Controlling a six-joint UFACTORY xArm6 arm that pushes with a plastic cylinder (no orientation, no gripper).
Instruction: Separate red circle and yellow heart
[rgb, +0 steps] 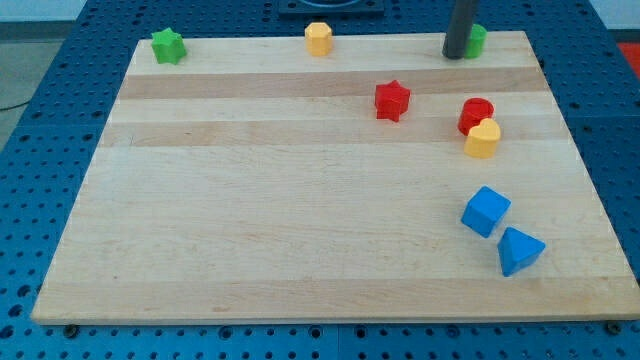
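Note:
The red circle (475, 113) sits at the view's right of the wooden board (260, 220). The yellow heart (482, 139) lies just below it and touches it. My tip (456, 55) is at the view's top right, above the red circle and apart from it. The tip stands right next to a green block (477, 40), which the rod partly hides.
A red star (392, 100) lies left of the red circle. A green star (168, 46) and a yellow block (318, 39) sit along the top edge. A blue cube (485, 211) and a blue triangular block (519, 251) lie at the lower right.

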